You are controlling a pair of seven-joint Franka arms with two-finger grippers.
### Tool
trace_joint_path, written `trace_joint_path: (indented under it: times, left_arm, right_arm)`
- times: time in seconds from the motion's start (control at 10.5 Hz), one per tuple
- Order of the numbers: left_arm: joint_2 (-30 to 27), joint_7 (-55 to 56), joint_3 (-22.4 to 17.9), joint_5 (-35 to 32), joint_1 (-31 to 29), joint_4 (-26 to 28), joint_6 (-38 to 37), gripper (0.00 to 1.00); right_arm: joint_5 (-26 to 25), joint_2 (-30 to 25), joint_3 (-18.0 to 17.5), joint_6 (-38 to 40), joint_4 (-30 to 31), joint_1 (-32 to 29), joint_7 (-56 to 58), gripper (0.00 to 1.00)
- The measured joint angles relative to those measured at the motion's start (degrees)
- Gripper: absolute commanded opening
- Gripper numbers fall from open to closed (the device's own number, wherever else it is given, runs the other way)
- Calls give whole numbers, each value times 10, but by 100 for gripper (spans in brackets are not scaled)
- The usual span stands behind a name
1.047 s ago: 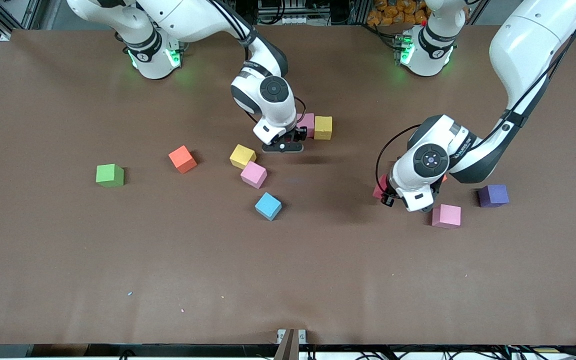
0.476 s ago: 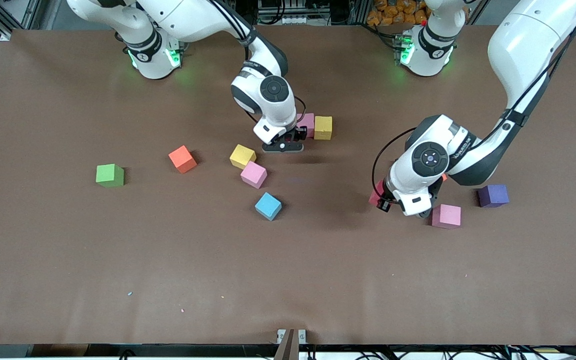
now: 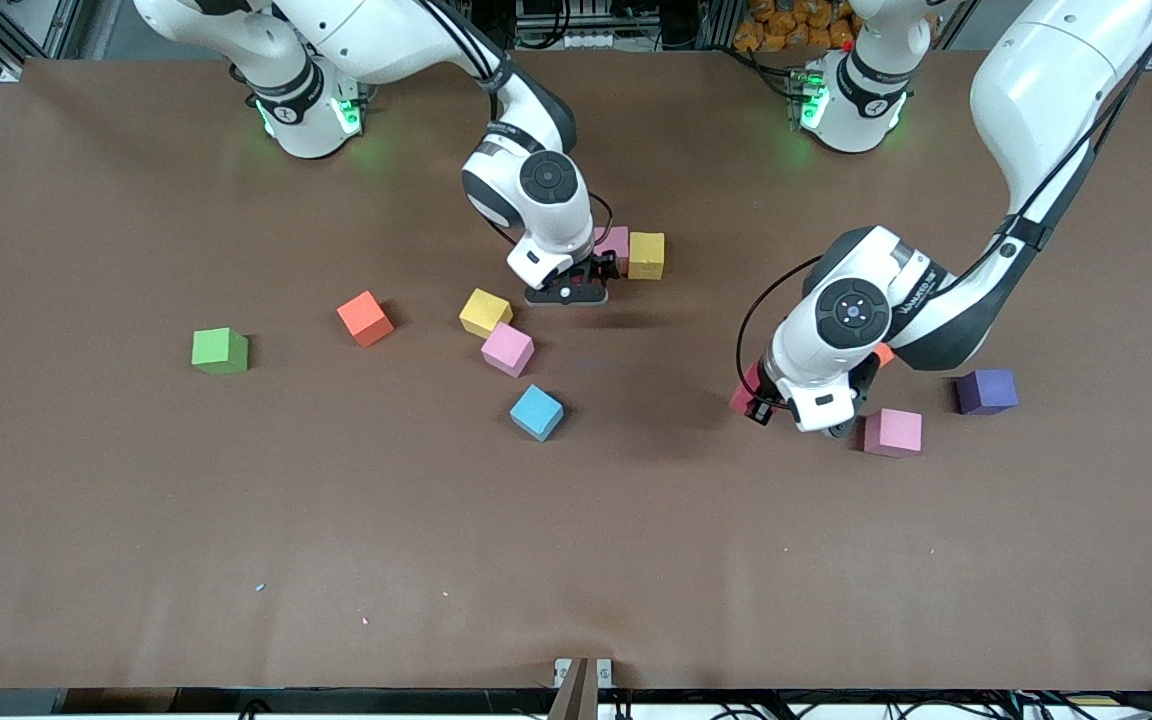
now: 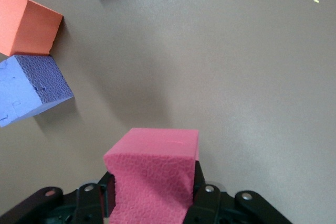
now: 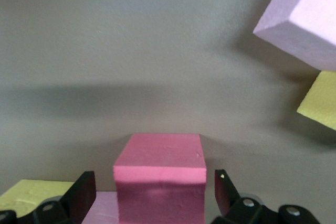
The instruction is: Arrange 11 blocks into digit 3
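From the front, my right gripper stands low beside a pink block and a yellow block that touch each other, the start of the digit 3. My left gripper hangs over bare table with a red block at its tip; a second pink block and a purple block lie close by it.

In my left wrist view, my fingers are clamped on that red block, with a blue block and an orange block off to one side.

In my right wrist view, my fingers stand wide, clear of a deep-pink block resting between them. I judge it placed. Next I should lift straight up without nudging it, then carry the red block over to the row.
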State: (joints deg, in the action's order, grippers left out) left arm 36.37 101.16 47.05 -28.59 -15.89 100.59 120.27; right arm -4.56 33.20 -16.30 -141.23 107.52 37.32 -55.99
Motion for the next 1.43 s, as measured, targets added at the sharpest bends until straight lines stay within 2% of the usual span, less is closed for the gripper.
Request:
trace_joint_path:
  times: [0.1, 0.29, 0.57, 0.86, 1.14, 1.43]
  left_arm:
    - [0, -1, 0, 0, 1, 0, 0, 0]
    - [1, -1, -1, 0, 6, 0, -1, 0]
    - [1, -1, -1, 0, 13, 0, -2, 0]
    - [1, -1, -2, 0, 13, 0, -2, 0]
    - [1, -1, -2, 0, 13, -1, -2, 0]
    - [2, 5, -2, 0, 19, -2, -2, 0]
  right_arm:
    - [0, -7, 0, 9, -7, -1, 1, 100]
    - [-2, -37, 0, 75, -22, -5, 27, 100]
    - [-2, -75, 2, 148, -30, -18, 135, 100]
    - [-9, -76, 9, 154, -26, -30, 289, 100]
    - [-39, -76, 18, 158, -20, -39, 438, 100]
    - [-60, -78, 19, 148, 3, -48, 537, 100]
